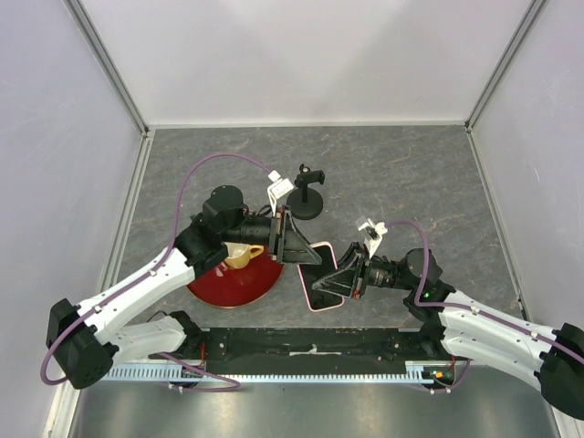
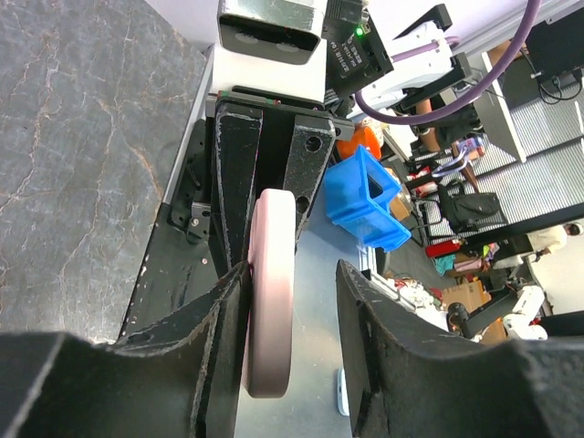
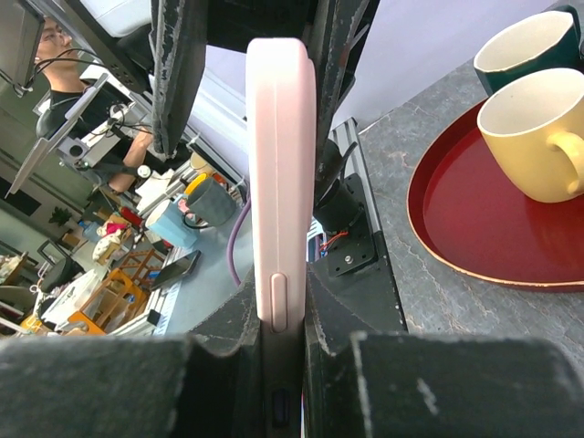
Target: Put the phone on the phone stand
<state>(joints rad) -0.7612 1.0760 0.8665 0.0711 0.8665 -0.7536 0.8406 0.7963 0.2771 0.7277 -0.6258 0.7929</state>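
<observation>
Phone: the phone [image 1: 321, 274], pink rim and black screen, sat between the two grippers, just right of the red tray and in front of the phone stand, apart from it. No part of it touched the table.
Phone attitude: edge-on in both wrist views, with the pink side and a long side button facing the right wrist camera.
Right gripper: the right gripper [image 1: 345, 276] had the phone's near end. Its fingers [image 3: 239, 324] pressed against both flat faces, clamped on the phone with no gap showing.
Left gripper: the left gripper [image 1: 294, 245] was at the phone's far end with its fingers [image 2: 365, 310] spread apart and straddling the phone. One finger lay right against a face; the other stood off with clear space between.
Phone stand: the phone stand [image 1: 306, 193] stood upright on its round base on the table, behind the phone and just beyond the left gripper, its post and small clamp head raised.
Red tray: the red tray [image 1: 239, 285] was on the table left of the phone, partly under the left arm.
Mugs: a yellow mug [image 1: 242, 255] stood on the tray. A dark mug [image 3: 525, 41] stood behind it, also on the tray.
Table: the table [image 1: 411, 173] was grey and stone-patterned, with pale walls on three sides.
</observation>
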